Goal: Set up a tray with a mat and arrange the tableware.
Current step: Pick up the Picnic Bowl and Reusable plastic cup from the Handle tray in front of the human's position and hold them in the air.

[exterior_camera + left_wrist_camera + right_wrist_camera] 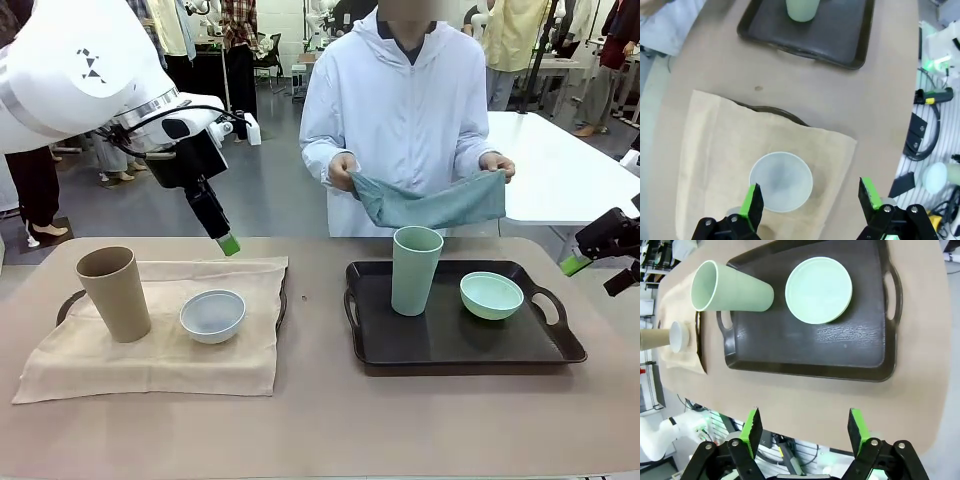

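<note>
Both spread apart at a tan table: left end effector, right end effector.

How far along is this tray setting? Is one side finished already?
Looks done: the beige mat is spread over one tray, with the tan cup and white bowl on it. In hand: the person holds a teal cloth at the far side. Left: the black tray has no mat, and the pale green cup and pale green bowl stand directly on it. The left gripper and right gripper are open, holding nothing.
</note>
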Available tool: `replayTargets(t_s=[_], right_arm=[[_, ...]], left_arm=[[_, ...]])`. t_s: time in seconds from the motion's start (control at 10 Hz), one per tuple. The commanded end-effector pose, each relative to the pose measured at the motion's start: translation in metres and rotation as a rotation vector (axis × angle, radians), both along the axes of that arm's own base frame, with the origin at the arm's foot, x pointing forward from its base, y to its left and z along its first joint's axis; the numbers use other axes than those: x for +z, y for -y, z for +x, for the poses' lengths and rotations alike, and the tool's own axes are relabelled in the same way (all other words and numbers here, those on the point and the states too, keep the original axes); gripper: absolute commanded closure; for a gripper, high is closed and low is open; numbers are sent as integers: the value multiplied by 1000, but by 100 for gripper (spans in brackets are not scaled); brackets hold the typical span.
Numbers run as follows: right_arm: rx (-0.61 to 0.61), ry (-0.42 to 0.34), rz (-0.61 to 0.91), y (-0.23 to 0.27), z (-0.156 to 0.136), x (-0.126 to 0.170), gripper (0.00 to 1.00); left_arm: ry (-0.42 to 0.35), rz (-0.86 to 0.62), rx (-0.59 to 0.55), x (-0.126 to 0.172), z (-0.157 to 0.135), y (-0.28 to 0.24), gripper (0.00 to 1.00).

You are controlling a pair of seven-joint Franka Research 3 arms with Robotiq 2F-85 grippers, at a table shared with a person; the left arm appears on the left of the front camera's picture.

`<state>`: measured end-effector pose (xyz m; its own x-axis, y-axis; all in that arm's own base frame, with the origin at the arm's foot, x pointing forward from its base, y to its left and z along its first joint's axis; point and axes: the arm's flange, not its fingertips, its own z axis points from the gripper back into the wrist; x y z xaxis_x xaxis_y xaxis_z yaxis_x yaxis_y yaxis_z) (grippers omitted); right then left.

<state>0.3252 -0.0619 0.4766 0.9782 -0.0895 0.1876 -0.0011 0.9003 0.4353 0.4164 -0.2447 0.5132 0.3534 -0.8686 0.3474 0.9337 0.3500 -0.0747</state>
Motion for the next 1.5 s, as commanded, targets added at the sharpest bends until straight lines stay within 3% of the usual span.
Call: replayTargets(t_s=[0.0,0.3,0.4,0.6,0.7,0.9,1.2,1.4], right_arm=[[12,-10,-10,-1,-3,-1,11],[5,1,6,-1,0,0,11],[-20,10,-38,-7,26,7,11],[2,-47,-108,-24,74,15,11],[14,-53,-162,-32,89,16,11],[-5,-90,-248,-52,115,10,11],[-8,-131,-307,-70,130,-5,11],[-27,-137,-288,-63,134,-11,11]], left_arm=[[20,40,11,5,0,0,0],[14,23,-6,1,1,-1,0],[2,-26,-212,-5,6,19,0],[16,-43,-314,-19,18,64,0],[75,-41,-329,-28,23,79,0],[104,-127,-376,-45,40,100,0],[151,-286,-356,-85,69,128,0],[151,-353,-277,-102,77,137,0]])
